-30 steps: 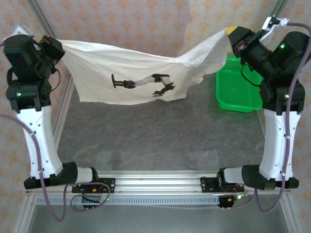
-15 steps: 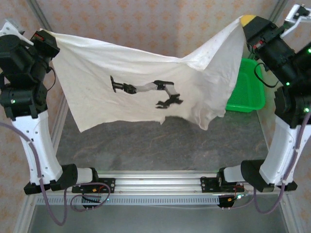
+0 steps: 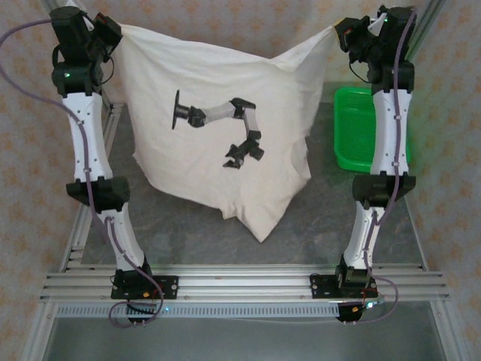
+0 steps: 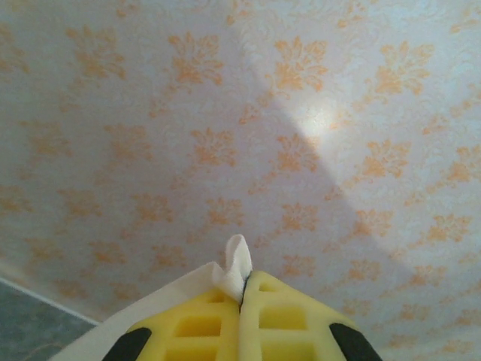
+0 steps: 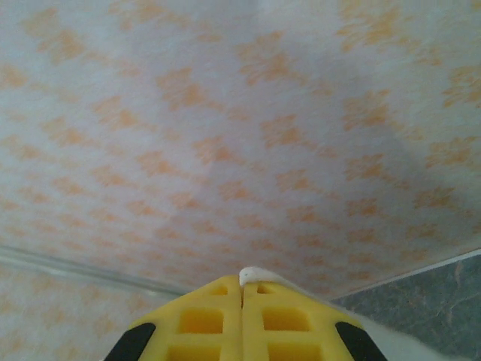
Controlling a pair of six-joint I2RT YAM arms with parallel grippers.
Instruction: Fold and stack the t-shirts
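An off-white t-shirt [image 3: 218,150] with a black print is held stretched, hanging over the table [image 3: 323,226] — 1 top corner is pinched in the left gripper [image 3: 116,30], 1 in the right gripper [image 3: 338,31].

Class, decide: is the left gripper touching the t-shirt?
Touching: left wrist view shows the left gripper with jaws shut on a t-shirt fold.
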